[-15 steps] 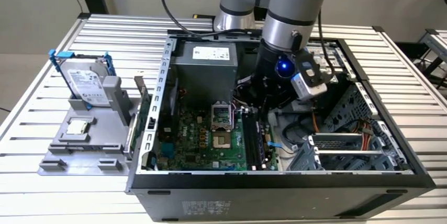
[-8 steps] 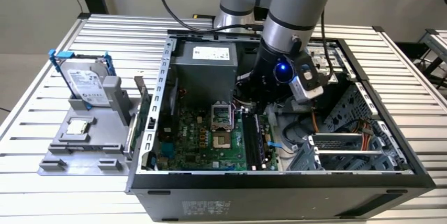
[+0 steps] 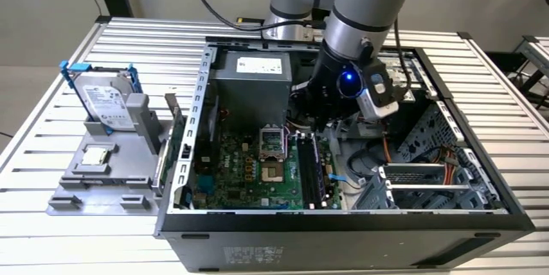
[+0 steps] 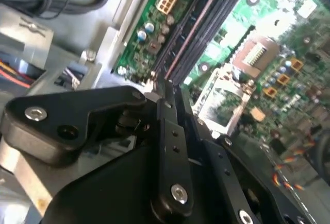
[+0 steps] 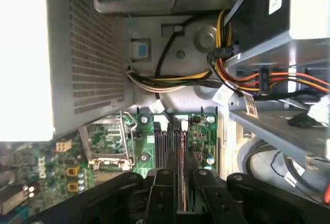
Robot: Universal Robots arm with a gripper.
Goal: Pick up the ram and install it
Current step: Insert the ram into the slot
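Gripper (image 5: pixel 178 180) was down inside the open PC case (image 3: pixel 343 233), right over the memory slots (image 5: pixel 172 141) on the motherboard (image 3: pixel 249 172) — fingers open, holding nothing. The ram stood on edge in the slots, just beside the CPU socket (image 3: pixel 272 143), between socket and drive cage (image 3: pixel 429 185).

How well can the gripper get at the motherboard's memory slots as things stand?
Probably yes: the computer case lies open, the gripper hangs just above the memory slots, and the cable bundle runs beyond their end, not across them.
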